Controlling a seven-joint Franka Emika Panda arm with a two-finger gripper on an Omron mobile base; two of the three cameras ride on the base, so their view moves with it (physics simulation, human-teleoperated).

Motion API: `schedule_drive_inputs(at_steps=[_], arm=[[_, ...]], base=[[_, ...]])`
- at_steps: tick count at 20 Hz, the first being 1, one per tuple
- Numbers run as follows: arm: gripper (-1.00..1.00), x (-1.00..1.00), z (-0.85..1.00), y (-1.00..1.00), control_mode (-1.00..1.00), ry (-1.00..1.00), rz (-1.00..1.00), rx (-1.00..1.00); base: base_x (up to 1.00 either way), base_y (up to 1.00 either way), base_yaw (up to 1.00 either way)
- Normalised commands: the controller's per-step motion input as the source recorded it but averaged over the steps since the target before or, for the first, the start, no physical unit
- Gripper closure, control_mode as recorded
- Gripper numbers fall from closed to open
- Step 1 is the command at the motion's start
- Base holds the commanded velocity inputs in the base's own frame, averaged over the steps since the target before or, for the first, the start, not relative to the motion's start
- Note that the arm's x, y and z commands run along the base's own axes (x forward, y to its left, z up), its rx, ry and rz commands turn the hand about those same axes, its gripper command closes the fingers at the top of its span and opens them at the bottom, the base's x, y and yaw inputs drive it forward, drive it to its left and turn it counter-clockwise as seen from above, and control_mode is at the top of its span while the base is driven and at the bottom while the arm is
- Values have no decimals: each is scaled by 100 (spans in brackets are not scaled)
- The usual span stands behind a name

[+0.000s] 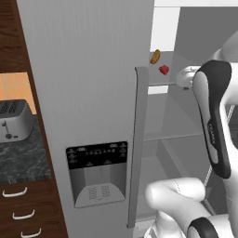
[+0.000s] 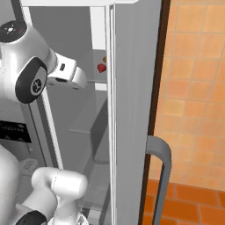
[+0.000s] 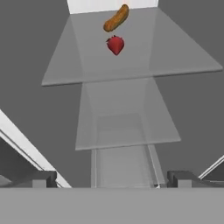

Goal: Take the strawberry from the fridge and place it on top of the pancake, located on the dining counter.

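Fridge [image 1: 88,93] right door is open and the arm is reaching into the compartment. Gripper [image 3: 111,178] has its jaws fully spread, nothing held; both fingertips sit low in the hand view, well short of the fruit.

Strawberry [image 3: 115,45] sits on the upper glass shelf [image 3: 87,65], toward the front. Just behind it, near but apart as far as I can tell, lies an orange-brown sausage-shaped item [image 3: 116,18]. Same pair in the left base view: strawberry [image 1: 164,69] right of the brown piece [image 1: 155,56]. In the right base view the strawberry [image 2: 101,67] peeks past the door edge.

Step in hand, as I read it: approach for the grasp. Suggestions:
- Come in above shelf level, not below; a second shelf sits lower and the hand currently looks down on both of them.
- Centre the jaws on the strawberry, staying on its near side so the brown item isn't bumped or scooped.
- The fruit is tiny against the jaws, so close slowly and squarely; an off-centre pinch will likely squirt it away on glass.
- Watch wrist clearance against the shelf edge.
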Motion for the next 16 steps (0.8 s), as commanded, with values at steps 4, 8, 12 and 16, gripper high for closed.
schedule_drive_inputs(at_steps=[4,8,12,16], arm=[[-100,63,0,-14,-100,-13,6,0],[-100,75,0,-22,-100,-9,5,0],[-100,98,1,-8,-100,23,0,0],[-100,90,-4,-13,-100,8,0,0]], base=[[0,0,0],[0,0,0],[0,0,0],[0,0,0]])
